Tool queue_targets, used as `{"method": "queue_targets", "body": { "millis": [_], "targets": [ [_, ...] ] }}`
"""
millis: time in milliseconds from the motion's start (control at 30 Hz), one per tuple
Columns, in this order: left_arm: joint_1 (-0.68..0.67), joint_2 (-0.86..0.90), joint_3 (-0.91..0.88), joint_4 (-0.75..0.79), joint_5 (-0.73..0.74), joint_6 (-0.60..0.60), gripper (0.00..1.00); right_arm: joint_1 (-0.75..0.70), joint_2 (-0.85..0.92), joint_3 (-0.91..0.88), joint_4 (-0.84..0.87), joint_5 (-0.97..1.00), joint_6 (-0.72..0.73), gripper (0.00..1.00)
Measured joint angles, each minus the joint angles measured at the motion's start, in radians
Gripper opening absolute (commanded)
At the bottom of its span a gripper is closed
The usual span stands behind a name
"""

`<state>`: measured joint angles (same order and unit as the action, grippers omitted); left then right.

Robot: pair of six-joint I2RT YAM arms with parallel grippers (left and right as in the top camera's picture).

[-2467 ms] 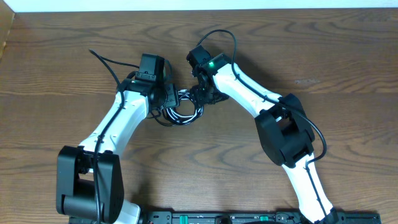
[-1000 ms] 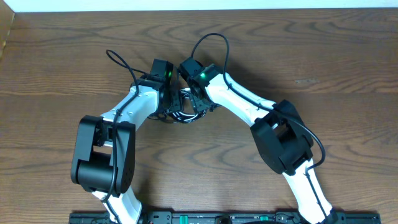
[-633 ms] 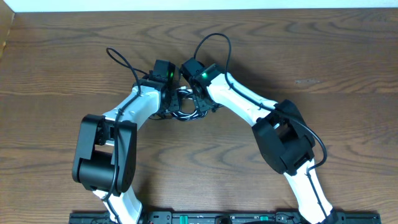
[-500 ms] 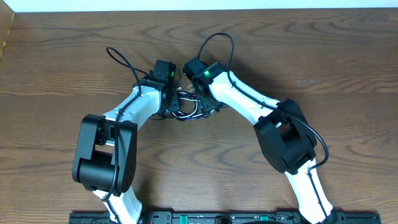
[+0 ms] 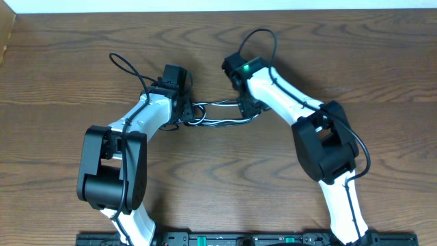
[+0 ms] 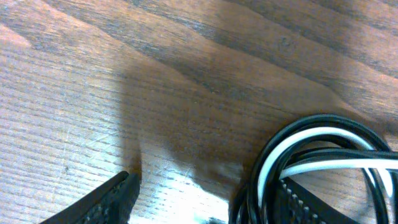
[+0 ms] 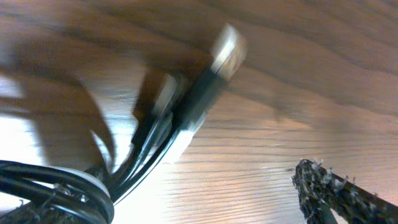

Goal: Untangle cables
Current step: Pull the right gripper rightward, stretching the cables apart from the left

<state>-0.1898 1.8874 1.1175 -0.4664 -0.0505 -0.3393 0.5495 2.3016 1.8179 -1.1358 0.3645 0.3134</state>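
Thin black and white cords (image 5: 217,117), tangled, lie stretched along the brown wood bench (image 5: 61,55) btwn my two arms. I judge them light, limp and slick. Best taken near the metal plug ends (image 7: 225,45), not mid-loop. Left end effector (image 6: 208,190): wide apart, loop hooked by one finger, not pinched. Right end effector (image 5: 249,108): wide too, cords against one finger. Vs 1 s ago: tight coil, arms close. Now right arm sits further right, coil drawn long.
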Motion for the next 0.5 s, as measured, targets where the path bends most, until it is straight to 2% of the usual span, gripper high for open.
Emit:
{"method": "queue_targets", "body": {
  "millis": [500],
  "targets": [
    [0.041,0.0,0.0,-0.001,-0.089,-0.005,0.68,-0.167,0.0,-0.021,-0.043,0.131,0.047,0.97]
  ]
}}
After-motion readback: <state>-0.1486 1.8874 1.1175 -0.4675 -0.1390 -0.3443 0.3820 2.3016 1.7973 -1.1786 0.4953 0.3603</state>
